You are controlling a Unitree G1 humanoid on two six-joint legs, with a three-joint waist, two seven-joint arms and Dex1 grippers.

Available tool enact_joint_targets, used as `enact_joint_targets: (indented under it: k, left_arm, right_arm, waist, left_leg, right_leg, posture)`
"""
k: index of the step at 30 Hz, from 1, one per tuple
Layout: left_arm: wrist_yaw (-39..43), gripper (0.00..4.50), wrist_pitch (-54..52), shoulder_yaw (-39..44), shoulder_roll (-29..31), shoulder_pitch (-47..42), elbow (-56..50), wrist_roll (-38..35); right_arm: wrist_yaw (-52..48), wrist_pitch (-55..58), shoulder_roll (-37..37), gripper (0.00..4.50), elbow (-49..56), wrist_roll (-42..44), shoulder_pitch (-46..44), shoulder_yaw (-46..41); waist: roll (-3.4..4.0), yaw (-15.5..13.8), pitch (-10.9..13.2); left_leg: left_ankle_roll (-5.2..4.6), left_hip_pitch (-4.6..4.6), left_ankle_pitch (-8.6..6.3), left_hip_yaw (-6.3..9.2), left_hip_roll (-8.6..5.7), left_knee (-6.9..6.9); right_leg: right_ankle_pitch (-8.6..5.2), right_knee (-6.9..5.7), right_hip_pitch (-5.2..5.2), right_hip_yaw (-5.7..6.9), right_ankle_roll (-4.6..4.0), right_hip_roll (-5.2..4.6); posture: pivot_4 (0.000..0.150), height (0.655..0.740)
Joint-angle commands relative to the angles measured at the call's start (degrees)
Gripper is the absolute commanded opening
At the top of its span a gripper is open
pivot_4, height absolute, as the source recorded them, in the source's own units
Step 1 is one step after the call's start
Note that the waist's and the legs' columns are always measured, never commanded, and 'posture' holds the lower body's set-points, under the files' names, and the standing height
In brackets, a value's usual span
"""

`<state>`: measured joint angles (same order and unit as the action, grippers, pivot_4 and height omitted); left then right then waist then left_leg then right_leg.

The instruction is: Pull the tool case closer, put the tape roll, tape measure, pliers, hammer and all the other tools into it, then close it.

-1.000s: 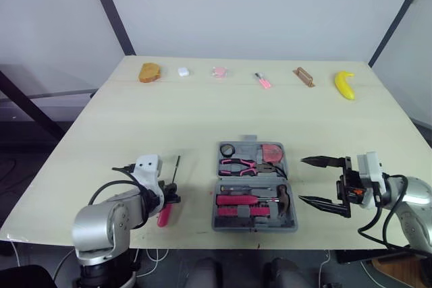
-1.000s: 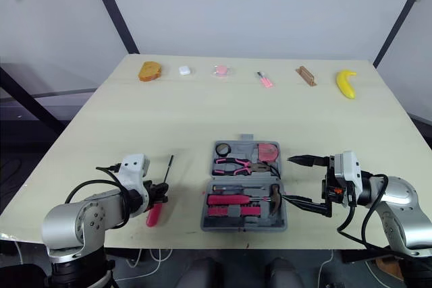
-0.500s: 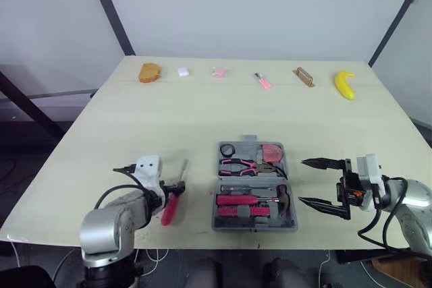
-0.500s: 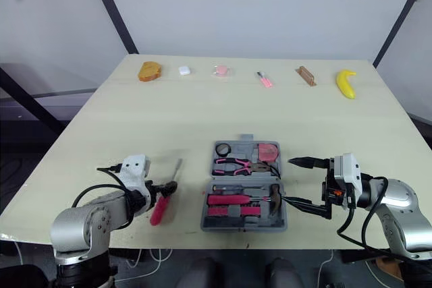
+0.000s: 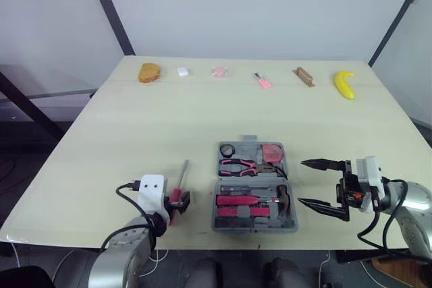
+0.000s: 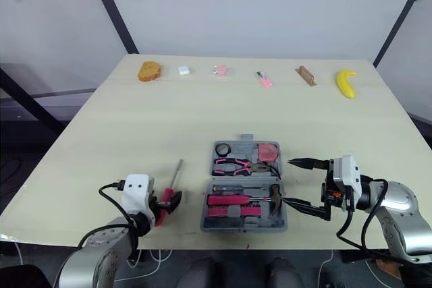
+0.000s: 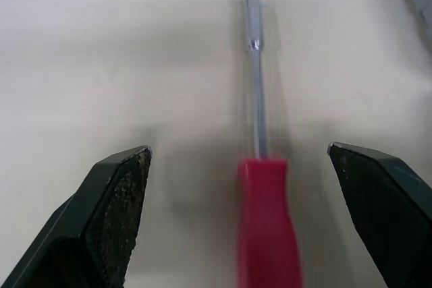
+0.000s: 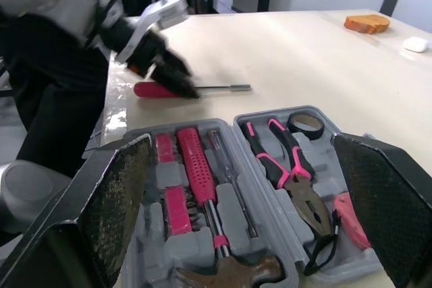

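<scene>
The grey tool case (image 5: 291,215) lies open near the table's front edge. It holds the tape roll (image 5: 227,150), tape measure (image 5: 272,151), pliers (image 5: 237,165), hammer (image 5: 280,197) and pink-handled tools. A red-handled screwdriver (image 5: 178,187) lies on the table just left of the case, shaft pointing away from me. My left gripper (image 7: 238,148) is open, its fingers (image 7: 115,197) standing on either side of the red handle (image 7: 266,214) without touching it. My right gripper (image 5: 301,181) hangs open just right of the case, holding nothing.
Along the table's far edge sit a piece of bread (image 5: 149,72), a small white item (image 5: 182,71), a pink item (image 5: 218,71), a small pink tool (image 5: 262,80), a wooden block (image 5: 303,76) and a banana (image 5: 344,84). Bare tabletop lies between them and the case.
My left gripper has opened and let go of the screwdriver, which now lies flat beside the case. The left arm has kept its gripper at the screwdriver. The right arm stayed put.
</scene>
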<state>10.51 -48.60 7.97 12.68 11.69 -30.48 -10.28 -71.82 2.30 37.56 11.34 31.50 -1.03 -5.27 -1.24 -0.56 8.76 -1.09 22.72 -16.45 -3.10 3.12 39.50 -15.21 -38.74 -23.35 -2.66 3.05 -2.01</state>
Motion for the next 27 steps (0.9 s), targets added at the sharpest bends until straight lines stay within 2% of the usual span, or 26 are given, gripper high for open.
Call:
enact_joint_targets:
  k: [1,5,8,10,14,15,24,27]
  left_arm:
    - [0.0,4.48,3.5,-2.1,-0.6,1.7,0.4,0.7]
    - [0.1,4.48,7.5,-3.3,-0.1,2.1,2.2,1.9]
    - [-0.4,3.73,9.5,-3.7,-0.5,2.2,3.8,2.6]
    - [-0.5,2.89,9.8,-3.4,-1.2,2.5,4.3,2.0]
    - [-0.5,0.79,11.9,-3.7,-1.3,2.2,5.5,2.3]
    - [-0.6,0.63,11.9,-4.0,-1.0,2.1,5.7,2.7]
    - [0.1,0.63,13.9,-3.7,1.1,0.6,7.2,3.6]
    - [3.8,0.63,16.7,-3.3,5.1,0.7,7.1,3.7]
  right_arm:
    - [0.1,-0.4,0.3,4.5,2.2,0.9,0.1,-1.0]
    - [-0.1,-0.2,0.4,4.5,2.0,1.0,-0.2,-0.9]
    - [-0.2,-0.3,0.4,4.5,1.9,0.8,-0.4,-0.7]
    - [-0.2,-0.3,0.3,4.5,1.9,0.8,-0.5,-0.6]
    - [0.0,-0.5,0.1,4.5,1.7,0.6,-0.6,-0.5]
    - [0.0,-0.6,0.0,4.5,1.7,0.5,-0.6,-0.4]
    - [0.3,-1.0,-0.5,4.5,1.8,0.3,-0.6,0.0]
    - [-0.3,-0.7,-0.4,4.5,1.7,0.9,-1.1,0.0]
  waist:
    - [0.01,-0.1,0.0]
    - [0.01,-0.2,0.0]
    - [0.03,-0.2,0.0]
    - [0.05,-0.2,0.0]
    - [0.05,-0.2,0.0]
    - [0.06,-0.2,0.0]
    - [0.27,-0.2,-0.2]
    - [0.26,-0.2,-0.2]
  left_leg:
    - [0.0,-0.01,0.0,0.0,0.0,0.0]
    - [0.0,-0.01,0.0,-0.02,-0.02,0.0]
    - [0.0,-0.01,0.0,-0.01,-0.02,0.0]
    - [0.0,-0.01,0.0,-0.01,-0.02,0.0]
    - [0.0,-0.01,0.0,-0.01,-0.02,0.0]
    - [0.0,-0.01,0.0,-0.01,-0.02,0.0]
    - [-0.01,-0.02,0.01,0.02,-0.03,0.0]
    - [-0.01,-0.02,0.01,0.04,-0.03,0.0]
  right_leg:
    - [0.0,-0.01,0.0,0.0,0.0,0.0]
    - [0.0,0.0,0.0,0.0,0.0,0.0]
    - [0.0,0.0,0.0,0.0,0.0,0.01]
    - [0.0,0.0,0.0,0.0,0.0,0.01]
    - [0.0,0.0,0.0,0.0,0.01,0.01]
    - [0.0,0.0,0.0,0.0,0.01,0.01]
    - [0.0,-0.02,0.01,0.03,0.0,0.02]
    - [0.0,-0.02,0.01,0.03,0.0,0.02]
  posture:
    - [0.15,0.74]
    - [0.15,0.74]
    - [0.15,0.74]
    - [0.15,0.74]
    - [0.15,0.74]
    - [0.15,0.74]
    - [0.15,0.74]
    - [0.15,0.74]
